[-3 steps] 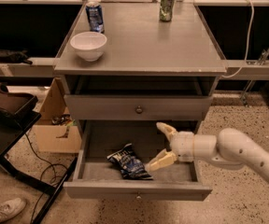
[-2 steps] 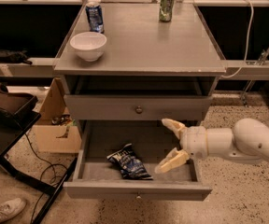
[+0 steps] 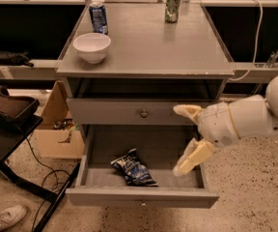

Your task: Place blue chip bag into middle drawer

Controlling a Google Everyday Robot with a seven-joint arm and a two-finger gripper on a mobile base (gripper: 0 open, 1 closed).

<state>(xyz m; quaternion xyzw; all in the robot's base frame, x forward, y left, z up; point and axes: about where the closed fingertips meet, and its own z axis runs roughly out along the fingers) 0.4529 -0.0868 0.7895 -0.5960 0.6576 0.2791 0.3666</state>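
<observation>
The blue chip bag (image 3: 133, 168) lies flat on the floor of the open middle drawer (image 3: 100, 149), left of its centre. My gripper (image 3: 181, 139) is open and empty, held above the drawer's right part, to the right of the bag and apart from it. One finger (image 3: 186, 111) points up in front of the shut upper drawer, the other finger (image 3: 193, 157) hangs down over the open drawer.
On the cabinet top (image 3: 168, 47) stand a white bowl (image 3: 92, 47), a blue-and-white can (image 3: 98, 16) and a green can (image 3: 173, 6). A cardboard box (image 3: 57, 129) sits on the floor at the left, beside a black stand (image 3: 8, 115) with cables.
My gripper has drawn back to the right and risen, away from the chip bag. The bag has stayed lying in the drawer.
</observation>
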